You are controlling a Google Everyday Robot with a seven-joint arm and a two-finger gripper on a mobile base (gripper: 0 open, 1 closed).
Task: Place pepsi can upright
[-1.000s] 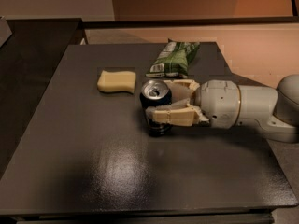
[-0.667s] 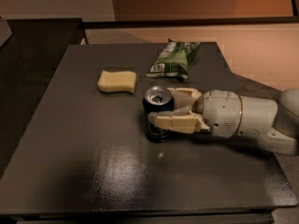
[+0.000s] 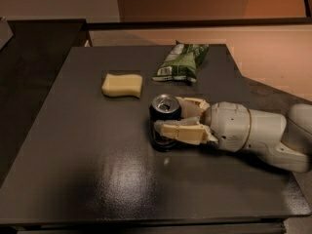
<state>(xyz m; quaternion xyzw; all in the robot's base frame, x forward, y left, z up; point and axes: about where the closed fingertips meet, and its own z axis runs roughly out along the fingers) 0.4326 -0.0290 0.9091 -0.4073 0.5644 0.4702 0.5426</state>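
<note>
The pepsi can (image 3: 164, 112) is dark blue with a silver top and stands upright near the middle of the dark table (image 3: 73, 145), its open end facing up. My gripper (image 3: 168, 115) reaches in from the right, level with the can. Its cream fingers (image 3: 181, 131) lie on the can's near and far sides and are opening. The can's lower part is partly hidden by the near finger. The white wrist and arm (image 3: 253, 135) stretch off to the right edge.
A yellow sponge (image 3: 122, 85) lies to the back left of the can. A green crinkled snack bag (image 3: 181, 62) lies at the back of the table. The table's right edge runs under my arm, with the floor beyond it.
My gripper and the can have sunk a little and drifted slightly toward the camera. The can stays upright between the fingers. The sponge and bag have not moved.
</note>
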